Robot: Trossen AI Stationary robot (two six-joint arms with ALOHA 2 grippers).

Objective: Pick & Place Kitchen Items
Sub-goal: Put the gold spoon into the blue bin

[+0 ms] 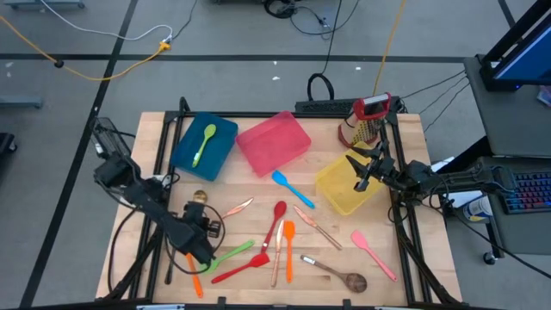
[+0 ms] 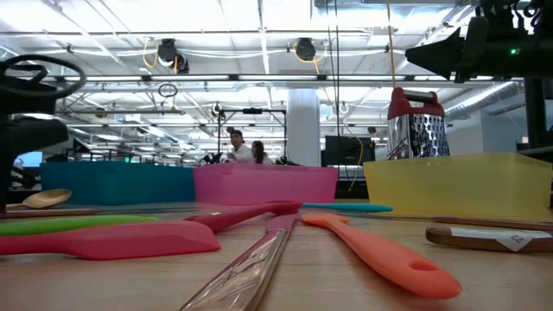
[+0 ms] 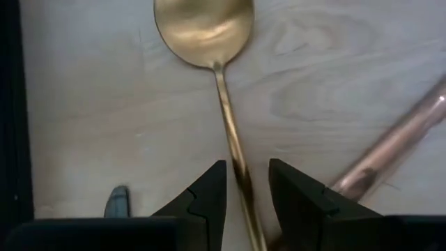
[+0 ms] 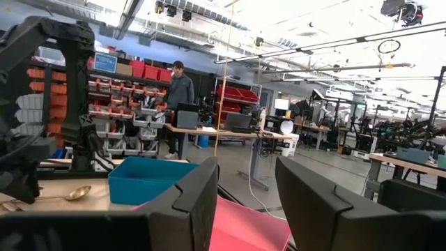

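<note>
The left claw [image 3: 245,192], fingers parted, straddles the handle of a gold spoon [image 3: 212,42] lying flat at the bench's [image 1: 129,250] eight o'clock, bowl away from the wrist, while the right claw [image 1: 362,175] hovers released over the yellow bin [image 1: 331,194].

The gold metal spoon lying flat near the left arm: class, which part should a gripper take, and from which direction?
Grip the thin handle of the gold metal spoon, coming straight down from above. It lies flat on the wooden table, so only its narrow sides can be pinched; the wide bowl cannot. The left gripper, open, already straddles the handle.
</note>
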